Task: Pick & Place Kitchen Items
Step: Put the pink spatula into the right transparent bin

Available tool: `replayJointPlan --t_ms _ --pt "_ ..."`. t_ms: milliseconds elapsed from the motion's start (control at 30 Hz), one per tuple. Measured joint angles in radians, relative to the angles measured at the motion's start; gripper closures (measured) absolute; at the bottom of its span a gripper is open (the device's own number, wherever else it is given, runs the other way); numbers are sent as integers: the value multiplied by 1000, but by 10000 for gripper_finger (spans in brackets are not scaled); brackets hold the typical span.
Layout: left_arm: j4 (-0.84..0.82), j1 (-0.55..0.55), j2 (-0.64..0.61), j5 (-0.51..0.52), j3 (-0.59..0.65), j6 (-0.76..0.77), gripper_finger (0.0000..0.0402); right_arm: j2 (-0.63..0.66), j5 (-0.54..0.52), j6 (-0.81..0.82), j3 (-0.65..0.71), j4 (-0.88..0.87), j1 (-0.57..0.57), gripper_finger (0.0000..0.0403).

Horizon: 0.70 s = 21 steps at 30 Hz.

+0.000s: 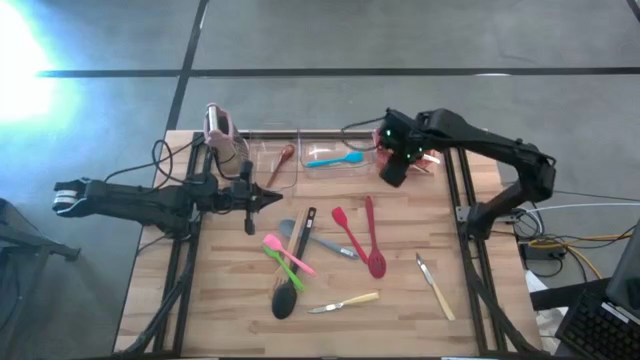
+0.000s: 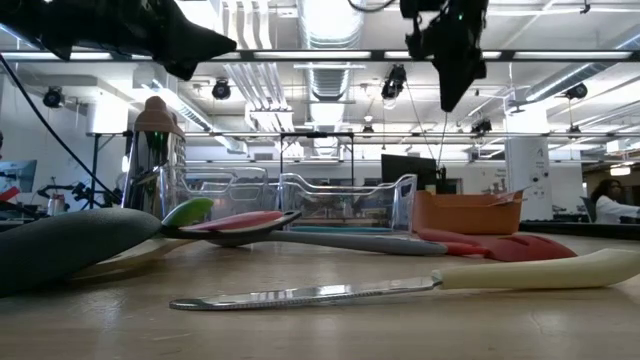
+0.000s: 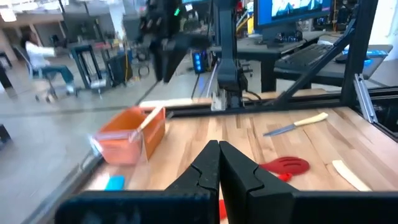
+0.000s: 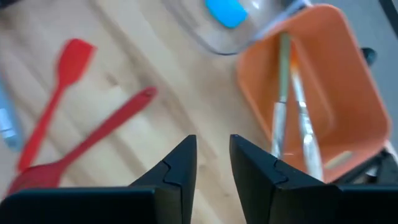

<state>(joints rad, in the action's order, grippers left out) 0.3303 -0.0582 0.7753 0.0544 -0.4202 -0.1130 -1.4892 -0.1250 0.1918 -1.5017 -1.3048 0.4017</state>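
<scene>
Several utensils lie on the wooden table: a red spatula (image 1: 347, 232), a red slotted spoon (image 1: 374, 242), pink (image 1: 288, 253) and green (image 1: 284, 263) spatulas, a black ladle (image 1: 290, 287), a wooden spatula (image 1: 293, 236) and pale-handled knives (image 1: 346, 301) (image 1: 435, 287). A blue spatula (image 1: 336, 159) lies in a clear bin. My left gripper (image 1: 271, 197) is shut and empty, above the table's left part. My right gripper (image 1: 392, 174) is open and empty, up in the air beside the orange bin (image 4: 323, 74), which holds a green and an orange utensil with silvery shafts.
Clear bins (image 1: 270, 160) stand along the far edge, one holding a brown spoon (image 1: 281, 164). A pink-topped rack (image 1: 220, 128) stands at the far left corner. Black frame rails run along both table sides. Bare wood shows near the front left corner.
</scene>
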Motion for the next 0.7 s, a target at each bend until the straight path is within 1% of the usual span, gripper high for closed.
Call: replayJointPlan --t_ms 100,233,300,367,433,500,600,700 --pt "-49 0 0 0 0 5 388 12 3 42 0 0 -84 322" --pt "-111 6 0 -16 -8 2 349 16 3 83 0 -1 -189 329" --pt "-197 10 0 -33 -30 -10 323 16 3 90 0 -1 -232 332" --pt "-320 12 0 -49 -58 -28 300 16 3 90 1 -1 -267 335" --pt "-438 14 4 -67 -83 -39 283 16 1 90 1 0 -288 335" --pt "-507 22 12 -86 -107 -44 275 16 -5 99 1 0 -299 333" --pt "-571 42 33 -126 -134 -60 271 16 -6 130 1 0 -299 330" --pt "-616 64 65 -138 -158 -89 272 16 -7 142 2 0 -299 328"
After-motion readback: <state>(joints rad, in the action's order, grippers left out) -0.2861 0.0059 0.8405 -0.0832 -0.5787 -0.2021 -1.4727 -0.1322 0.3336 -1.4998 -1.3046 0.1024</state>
